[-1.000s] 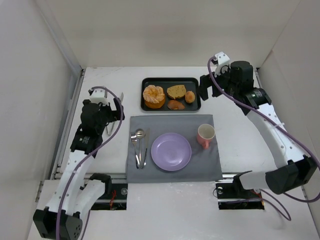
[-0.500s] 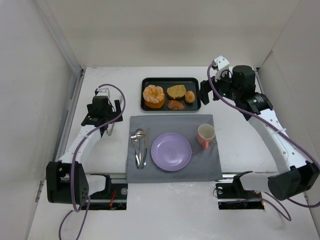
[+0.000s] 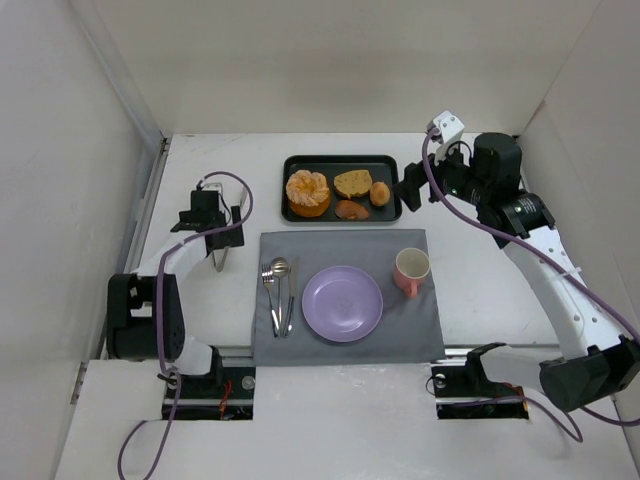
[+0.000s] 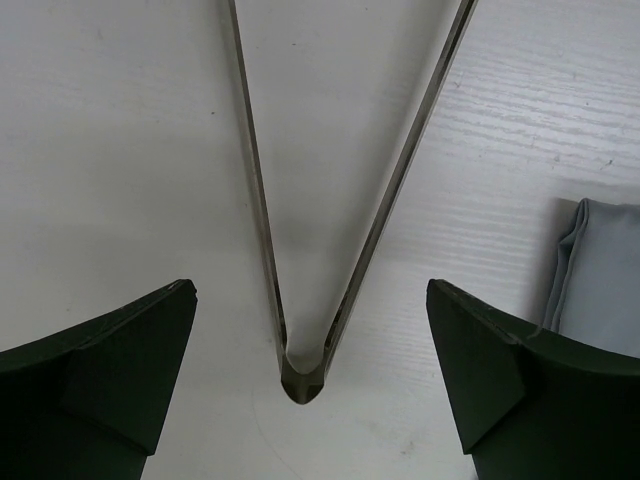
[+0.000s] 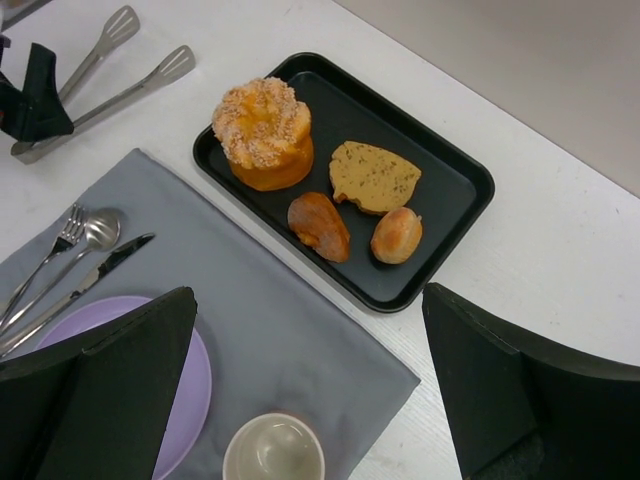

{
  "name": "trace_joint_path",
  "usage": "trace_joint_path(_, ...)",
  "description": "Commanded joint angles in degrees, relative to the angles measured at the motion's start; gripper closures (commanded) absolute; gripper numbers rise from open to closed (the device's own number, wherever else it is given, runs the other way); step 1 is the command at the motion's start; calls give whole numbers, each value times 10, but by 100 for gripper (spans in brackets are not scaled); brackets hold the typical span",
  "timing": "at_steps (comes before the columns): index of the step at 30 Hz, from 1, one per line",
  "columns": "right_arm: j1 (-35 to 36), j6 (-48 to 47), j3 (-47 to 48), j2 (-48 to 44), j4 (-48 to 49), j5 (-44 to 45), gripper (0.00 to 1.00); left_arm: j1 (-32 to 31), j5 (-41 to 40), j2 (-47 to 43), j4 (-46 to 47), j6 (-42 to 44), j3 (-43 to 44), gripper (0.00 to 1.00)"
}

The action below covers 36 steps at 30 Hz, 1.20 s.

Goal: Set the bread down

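- Right wrist view showed the right claw [image 5: 308, 292] spread wide, holding nothing; the bread [image 5: 397, 235] lay ahead of it, in the black tray [image 5: 455, 175].
- Over the desk [image 4: 120, 150], the left claw [image 4: 311, 285] was wide too, with a finger on either side of the tongs [image 4: 385, 200] at their hinge.
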Motion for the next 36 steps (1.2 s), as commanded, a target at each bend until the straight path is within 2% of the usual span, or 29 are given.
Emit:
trace_joint_path(1, 0, -5, 1, -9, 27, -15, 0, 1, 6, 15, 28, 21, 38, 0)
trace_joint_path(6, 0, -5, 1, -9, 27, -15, 0, 1, 17, 63, 28, 32, 50, 1)
trace_joint_path(27, 0, -5, 1, -4, 27, -20, 0, 30, 65, 137, 34, 42, 71, 6)
trace_joint_path(31, 0, -5, 1, -4, 27, -15, 0, 30, 75, 142, 34, 47, 76, 9)
trace_joint_path(36, 0, -5, 1, -4, 27, -9, 0, 35, 81, 153, 34, 47, 76, 17)
